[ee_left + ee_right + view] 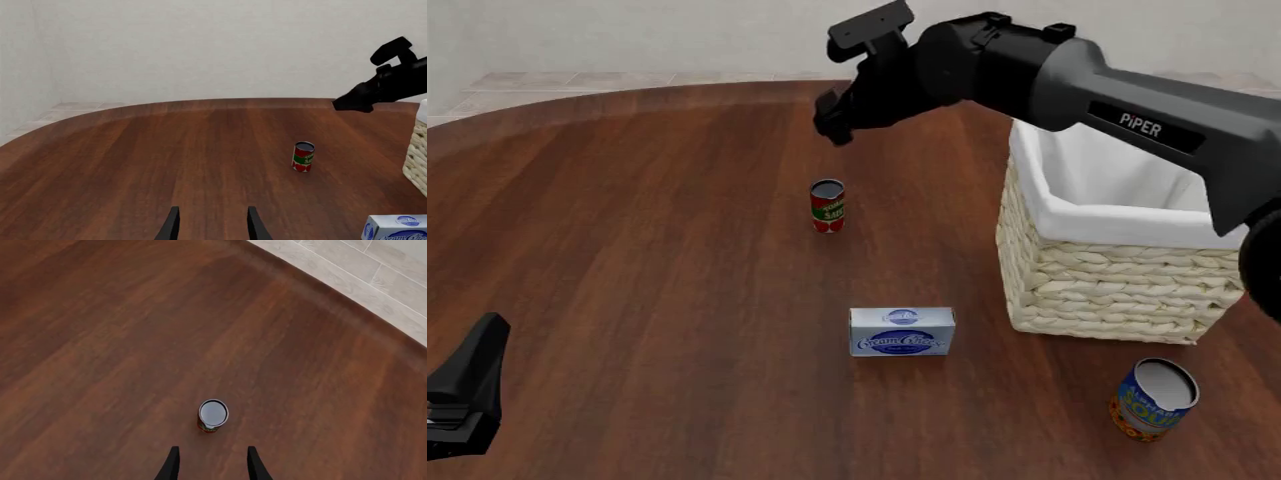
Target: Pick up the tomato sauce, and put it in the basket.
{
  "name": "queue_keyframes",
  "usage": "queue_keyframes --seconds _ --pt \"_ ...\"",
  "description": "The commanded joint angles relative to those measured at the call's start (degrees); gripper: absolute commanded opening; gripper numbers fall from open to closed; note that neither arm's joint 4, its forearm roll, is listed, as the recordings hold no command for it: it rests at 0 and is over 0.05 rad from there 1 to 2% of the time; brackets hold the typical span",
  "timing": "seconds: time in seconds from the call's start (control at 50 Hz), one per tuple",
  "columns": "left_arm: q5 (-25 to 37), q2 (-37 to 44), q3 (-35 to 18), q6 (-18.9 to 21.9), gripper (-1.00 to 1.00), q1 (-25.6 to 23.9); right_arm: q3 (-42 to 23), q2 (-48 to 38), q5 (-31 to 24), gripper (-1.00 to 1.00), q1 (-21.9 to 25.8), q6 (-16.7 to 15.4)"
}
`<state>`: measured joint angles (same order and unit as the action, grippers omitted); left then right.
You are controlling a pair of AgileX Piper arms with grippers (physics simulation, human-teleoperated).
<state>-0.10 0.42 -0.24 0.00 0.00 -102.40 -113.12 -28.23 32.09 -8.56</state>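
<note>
The right gripper [833, 128] hangs in the air above the table, high above the tomato sauce [827, 205], with nothing between its fingers; in the right wrist view the two fingertips [172, 463] stand apart, released, and the can's grey top shows just ahead of the gap. The right arm reaches in from the right, passing over the far left corner of the basket [1108, 265].

The tomato sauce stands upright on the wooden table [627, 250], alone (nothing touches it), left of the basket and well apart from it. Bare wood lies all around the can, widest to its left.

The left gripper [211, 225] sits low at the near left corner of the front view, well apart from the can; its fingers are parted and hold nothing. From its wrist camera the can stands ahead across open wood.

A blue-and-white box [902, 331] lies nearer than the can, just beside the basket's near left corner. A blue-and-orange can [1154, 400] stands near the table's near right, in front of the basket. Beyond the table's curved far edge a pale tiled floor [587, 82] shows.
</note>
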Motion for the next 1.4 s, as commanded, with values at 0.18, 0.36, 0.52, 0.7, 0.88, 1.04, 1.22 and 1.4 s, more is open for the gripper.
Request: queue_keyframes --seconds 0.18,0.36,0.52,0.7,0.88,1.04,1.22,1.4 --pt "0.00 0.00 0.00 0.00 1.00 0.00 -5.32 -6.68 -0.57 1.00 -0.50 1.24" --pt "0.00 0.00 0.00 0.00 1.00 0.00 -5.80 -9.05 0.06 1.00 -0.38 1.97" --pt "0.00 0.00 0.00 0.00 1.00 0.00 -7.20 -11.01 -0.10 1.00 -0.59 1.97" --pt "0.00 0.00 0.00 0.00 1.00 0.00 -8.85 -13.42 -0.70 1.00 -0.63 1.99" --pt "0.00 0.00 0.00 0.00 1.00 0.00 -10.43 -15.16 -1.24 1.00 -0.80 1.94" --pt "0.00 0.00 0.00 0.00 1.00 0.00 -10.07 -15.96 -0.91 1.00 -0.41 2.34" --pt "0.00 0.00 0.00 0.00 1.00 0.00 -10.90 -17.08 -1.07 1.00 -0.30 2.48" --pt "0.00 0.00 0.00 0.00 1.00 0.00 -11.96 -18.20 -1.25 1.00 -0.48 2.38"
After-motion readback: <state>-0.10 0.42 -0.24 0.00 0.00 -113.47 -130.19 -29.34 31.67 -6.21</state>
